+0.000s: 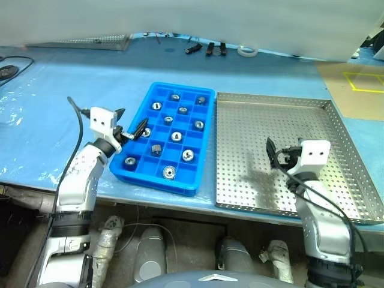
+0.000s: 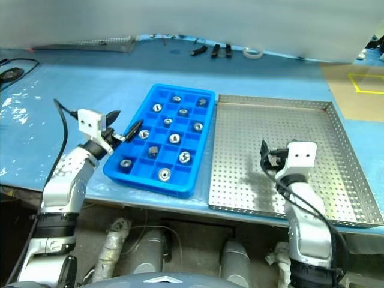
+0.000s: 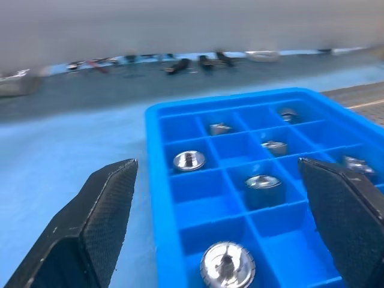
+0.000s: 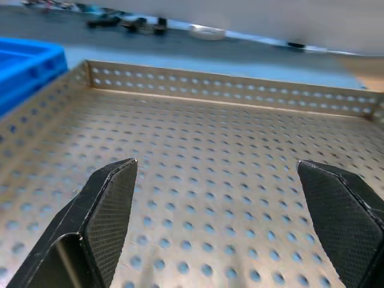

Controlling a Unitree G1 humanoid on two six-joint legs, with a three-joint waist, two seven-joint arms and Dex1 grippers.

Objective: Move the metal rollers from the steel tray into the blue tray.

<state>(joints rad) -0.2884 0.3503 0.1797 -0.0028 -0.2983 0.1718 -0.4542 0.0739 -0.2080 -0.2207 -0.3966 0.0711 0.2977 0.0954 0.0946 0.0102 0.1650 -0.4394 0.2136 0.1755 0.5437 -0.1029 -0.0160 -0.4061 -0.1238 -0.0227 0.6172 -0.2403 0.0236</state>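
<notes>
The blue tray (image 1: 156,179) lies at the table's middle, and several metal rollers (image 1: 188,155) sit in its square compartments, one to a cell. My left gripper (image 1: 132,118) is open at the tray's left rim. In the left wrist view its fingers (image 3: 102,210) frame the near cells and a roller (image 3: 227,264). The steel tray (image 1: 258,120) lies right beside the blue one, its perforated floor (image 4: 210,150) bare where I see it. My right gripper (image 1: 279,150) hovers open, holding nothing, over its near middle.
Small black tools (image 1: 207,48) and a white tape roll (image 1: 247,51) lie at the table's back. A grey mesh rack (image 1: 84,42) sits far left, a black cable (image 1: 12,63) at the left edge. Both trays reach close to the table's front edge.
</notes>
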